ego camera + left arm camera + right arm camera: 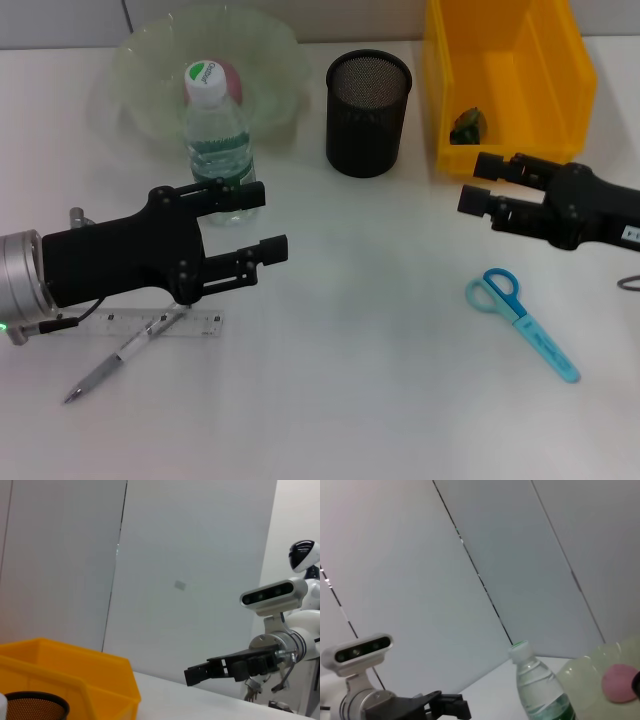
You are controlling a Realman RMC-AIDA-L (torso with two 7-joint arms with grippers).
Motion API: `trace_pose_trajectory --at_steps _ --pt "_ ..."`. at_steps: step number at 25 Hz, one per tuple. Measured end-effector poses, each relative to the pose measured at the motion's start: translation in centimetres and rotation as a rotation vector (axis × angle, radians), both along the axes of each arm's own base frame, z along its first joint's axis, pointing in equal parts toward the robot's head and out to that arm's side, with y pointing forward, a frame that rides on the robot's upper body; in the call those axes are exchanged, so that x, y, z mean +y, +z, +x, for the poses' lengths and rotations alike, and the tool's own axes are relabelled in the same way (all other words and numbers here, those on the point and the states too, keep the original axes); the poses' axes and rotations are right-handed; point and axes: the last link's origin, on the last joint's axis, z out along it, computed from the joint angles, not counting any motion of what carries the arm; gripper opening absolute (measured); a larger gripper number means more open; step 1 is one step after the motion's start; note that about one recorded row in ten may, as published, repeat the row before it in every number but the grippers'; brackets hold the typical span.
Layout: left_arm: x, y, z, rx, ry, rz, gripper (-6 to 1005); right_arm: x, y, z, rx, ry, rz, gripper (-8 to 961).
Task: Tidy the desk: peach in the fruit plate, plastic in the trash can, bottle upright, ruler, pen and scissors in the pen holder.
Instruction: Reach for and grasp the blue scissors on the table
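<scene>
The clear bottle [218, 140] with a white and green cap stands upright in front of the pale green fruit plate [150, 60]. The pink peach [231, 74] lies in that plate. Green plastic [467, 126] lies inside the yellow trash can [560, 60]. A clear ruler [190, 325] and a pen [115, 358] lie crossed at the front left, and blue scissors [522, 322] lie at the front right. The black mesh pen holder [368, 100] stands at the back centre. My left gripper [272, 220] hangs open just in front of the bottle. My right gripper [470, 184] is open and empty beside the trash can's front.
The right wrist view shows the bottle [540, 687], the peach [619, 682] and the left arm farther off. In the left wrist view are the trash can [75, 680] and the pen holder's rim [32, 705]. Bare white table lies between the two arms.
</scene>
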Motion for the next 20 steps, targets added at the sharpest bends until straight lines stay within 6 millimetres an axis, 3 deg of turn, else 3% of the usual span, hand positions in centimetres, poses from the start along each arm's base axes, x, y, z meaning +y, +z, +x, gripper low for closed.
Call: trace_pose_trajectory --at_steps 9,11,20 --pt "-0.1 0.1 -0.2 -0.008 0.006 0.002 683 1.5 3.3 -1.0 -0.045 -0.068 -0.031 750" --pt "-0.2 0.2 -0.2 -0.009 0.004 0.001 683 1.9 4.6 -1.3 -0.115 -0.120 -0.087 750" --pt "-0.3 0.2 -0.1 -0.008 -0.004 0.004 683 2.2 7.0 -3.4 -0.337 -0.258 -0.229 750"
